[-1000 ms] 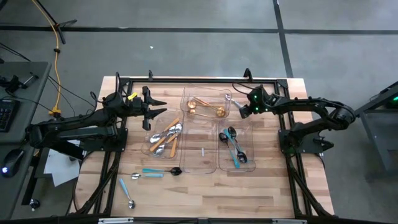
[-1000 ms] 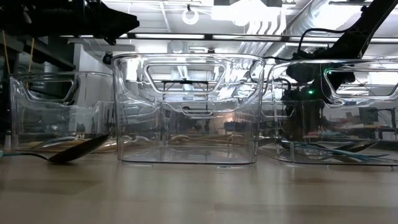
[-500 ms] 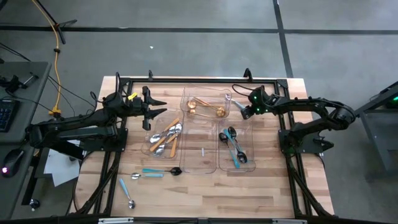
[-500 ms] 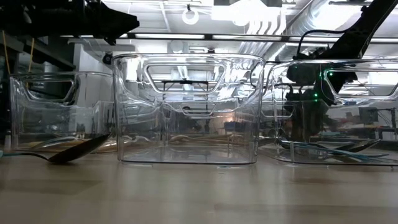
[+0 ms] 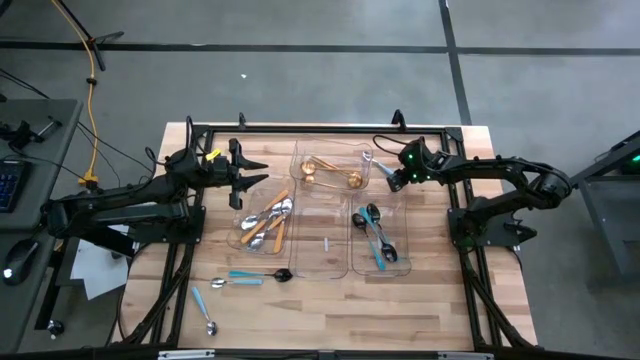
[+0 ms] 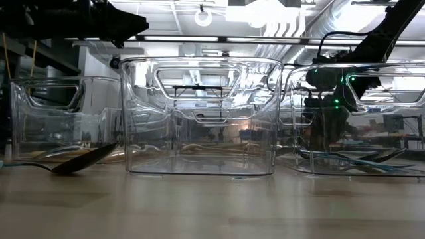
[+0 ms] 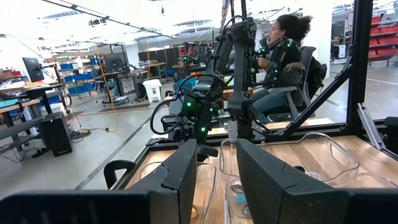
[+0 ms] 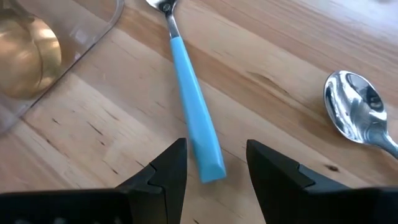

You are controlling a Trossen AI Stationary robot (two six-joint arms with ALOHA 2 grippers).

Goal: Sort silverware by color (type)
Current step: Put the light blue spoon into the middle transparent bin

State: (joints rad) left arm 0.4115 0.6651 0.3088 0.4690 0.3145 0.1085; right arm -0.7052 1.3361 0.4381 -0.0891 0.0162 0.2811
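Right gripper (image 8: 216, 146) — fingers moderately apart, gripping nothing — hangs over bare wood between the gold-cutlery tray (image 5: 362, 155) and the table's (image 5: 440, 300) right frame. It straddles the end of a light-blue-handled piece (image 8: 193, 118) lying flat, with a silver spoon bowl (image 8: 353, 115) nearby. Left gripper (image 5: 252, 176), fingers likewise apart and empty, waits beside the tray of orange-handled spoons (image 5: 265, 222). More light-blue spoons (image 5: 245, 277) lie loose on the open front-left boards — one reaching right up to the empty middle tray.

Four clear trays (image 5: 323, 250) sit on a wooden table (image 5: 420, 310) — beyond it, a seated person (image 7: 283, 68).
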